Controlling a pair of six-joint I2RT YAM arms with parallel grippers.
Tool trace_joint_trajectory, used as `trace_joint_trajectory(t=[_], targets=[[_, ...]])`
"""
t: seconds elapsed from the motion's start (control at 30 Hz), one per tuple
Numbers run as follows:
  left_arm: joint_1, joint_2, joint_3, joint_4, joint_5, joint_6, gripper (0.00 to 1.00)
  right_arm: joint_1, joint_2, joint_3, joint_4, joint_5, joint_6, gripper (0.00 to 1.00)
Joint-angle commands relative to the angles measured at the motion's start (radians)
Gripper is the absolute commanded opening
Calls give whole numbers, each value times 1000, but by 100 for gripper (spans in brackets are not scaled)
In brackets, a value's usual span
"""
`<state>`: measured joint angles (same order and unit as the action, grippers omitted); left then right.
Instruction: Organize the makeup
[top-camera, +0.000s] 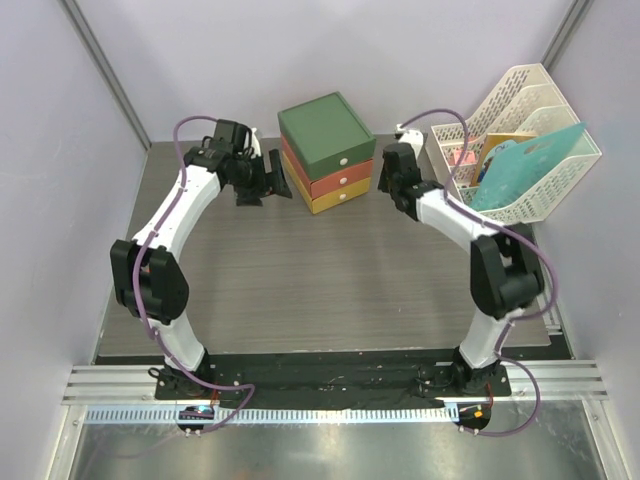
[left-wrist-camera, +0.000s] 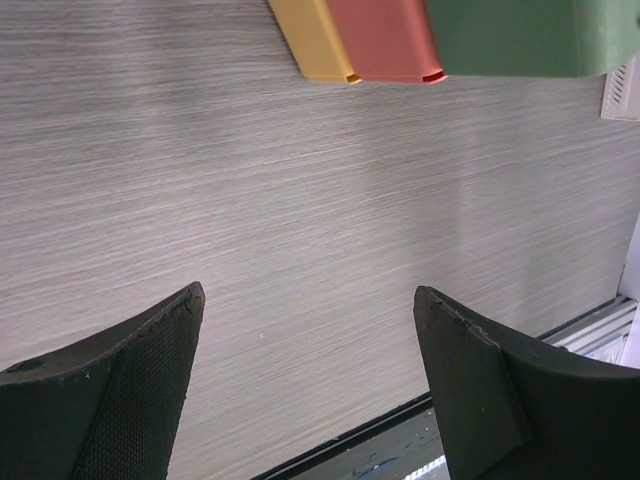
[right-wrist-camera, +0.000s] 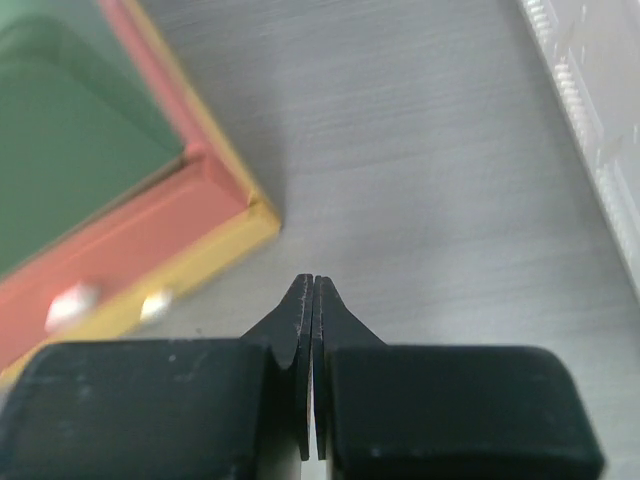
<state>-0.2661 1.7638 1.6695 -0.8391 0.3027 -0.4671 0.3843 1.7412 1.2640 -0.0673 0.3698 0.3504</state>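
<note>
Left pincer (left-wrist-camera: 310, 295) gapes; rack (top-camera: 548, 195) papers' (top-camera: 497, 150) print unreadable.

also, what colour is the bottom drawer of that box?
Yellow. The bottom drawer sits under an orange drawer and green top; clearest in top external.

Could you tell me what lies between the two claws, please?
The green, red and yellow drawer box stands between the left claw and the right claw; the top external view shows it.

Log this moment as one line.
left gripper open, empty | right gripper shut, empty | green-orange-yellow plastic drawer box between them, drawers closed | makeup not visible
</note>
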Motion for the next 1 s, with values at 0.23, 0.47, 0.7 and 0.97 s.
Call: trace_joint_trajectory(t=[0.23, 0.47, 0.7, 0.97], targets=[[1, -72, -8, -37, -47, -8, 85, -162, 362, 445, 95, -20, -136, 1], [1, -56, -10, -41, -43, -4, 86, -165, 481, 635, 75, -235, -202, 1], [1, -47, -30, -35, -50, -1, 85, -156, 478, 609, 75, -358, -149, 1], [1, -41, -47, -35, -54, 2, 86, -108, 436, 514, 73, -492, -174, 1]])
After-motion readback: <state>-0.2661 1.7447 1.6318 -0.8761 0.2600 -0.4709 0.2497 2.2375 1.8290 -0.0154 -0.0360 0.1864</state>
